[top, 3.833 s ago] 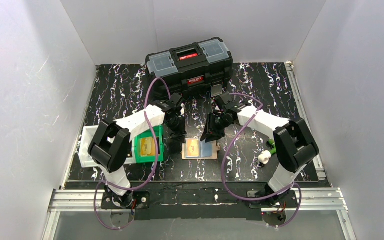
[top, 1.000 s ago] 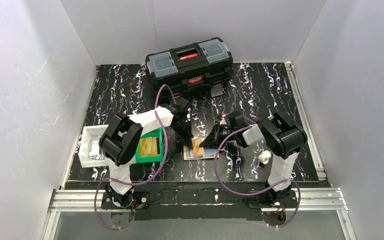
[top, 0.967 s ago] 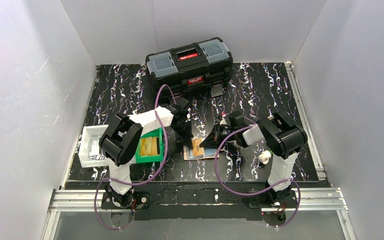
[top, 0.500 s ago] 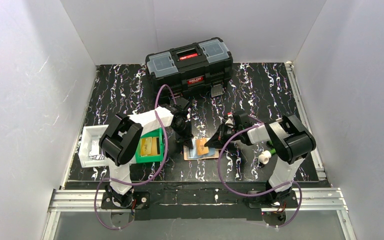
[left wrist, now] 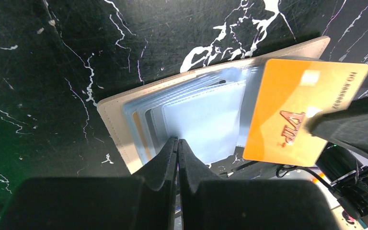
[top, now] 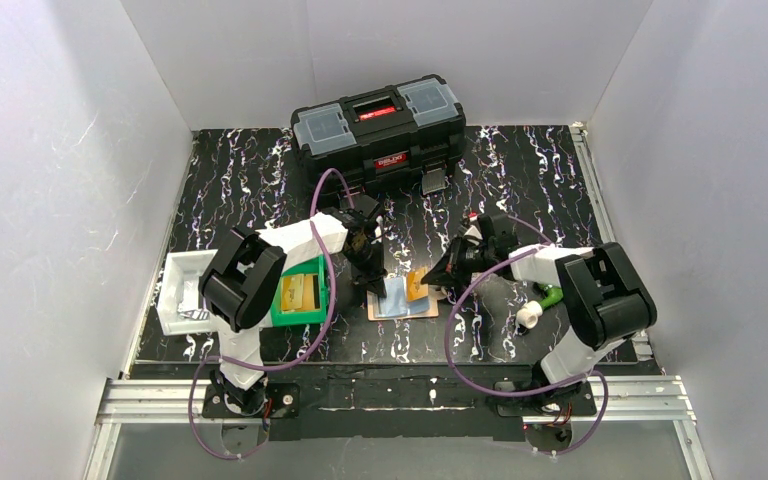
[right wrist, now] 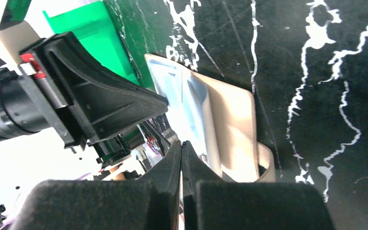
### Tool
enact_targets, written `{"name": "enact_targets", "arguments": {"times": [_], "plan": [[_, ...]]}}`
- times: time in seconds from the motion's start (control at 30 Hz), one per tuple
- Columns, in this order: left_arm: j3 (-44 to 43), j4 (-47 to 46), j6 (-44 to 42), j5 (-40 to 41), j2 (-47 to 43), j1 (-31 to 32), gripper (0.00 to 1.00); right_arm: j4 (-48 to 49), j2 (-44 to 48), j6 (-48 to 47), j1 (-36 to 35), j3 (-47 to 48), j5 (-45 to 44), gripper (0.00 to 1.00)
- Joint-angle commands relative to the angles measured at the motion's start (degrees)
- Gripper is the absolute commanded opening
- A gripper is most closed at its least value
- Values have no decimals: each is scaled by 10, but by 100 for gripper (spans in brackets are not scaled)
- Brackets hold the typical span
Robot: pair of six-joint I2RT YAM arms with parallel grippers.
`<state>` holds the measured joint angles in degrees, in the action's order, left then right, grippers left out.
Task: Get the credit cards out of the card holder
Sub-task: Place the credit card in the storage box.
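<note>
The tan card holder (top: pixel 407 309) lies open on the black marbled table, with clear blue-tinted sleeves (left wrist: pixel 206 120) fanned on its tan cover (left wrist: pixel 115 120). My left gripper (top: pixel 377 290) is shut, and its tips (left wrist: pixel 177 140) press down on the sleeves. My right gripper (top: pixel 430 277) is shut on the orange card (left wrist: pixel 297 120), held by its right edge at the holder's right end and nearly clear of the sleeves. In the right wrist view the holder (right wrist: pixel 235 124) lies beyond my shut right gripper (right wrist: pixel 181 143), and the card is seen edge-on. A light blue card cannot be told apart from the sleeves.
A black toolbox (top: pixel 378 122) stands at the back. A green bin (top: pixel 298 292) with yellow-tan slabs and a white tray (top: pixel 182 290) sit left of the holder. A small white and green object (top: pixel 535 310) lies at the right, near the right arm.
My right gripper has moved right and drawn the orange card out over the holder's right end. The left gripper has stayed pressed on the sleeves.
</note>
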<state>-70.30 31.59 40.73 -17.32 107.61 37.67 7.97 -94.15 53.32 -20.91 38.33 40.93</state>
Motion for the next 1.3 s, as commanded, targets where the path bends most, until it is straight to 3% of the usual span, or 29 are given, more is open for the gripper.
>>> {"name": "enact_targets", "arguments": {"times": [0.0, 0.27, 0.53, 0.63, 0.9, 1.27], "plan": [[-5, 41, -26, 54, 26, 8, 0, -64, 39, -29, 3, 42, -14, 1], [-63, 59, -36, 41, -9, 7, 1, -123, 74, -43, 9, 78, -13, 1], [-114, 92, -45, 26, -94, -12, 55, -159, 105, -47, 20, 109, 3, 1], [-88, 55, -28, -36, -137, -39, 67, -150, 112, -31, 22, 118, 28, 1], [-17, -84, 70, -199, -204, -85, 69, 6, 117, 99, 20, 114, 113, 1], [45, -246, 180, -272, -214, -92, 60, 110, 118, 193, -3, 113, 144, 1]]}}
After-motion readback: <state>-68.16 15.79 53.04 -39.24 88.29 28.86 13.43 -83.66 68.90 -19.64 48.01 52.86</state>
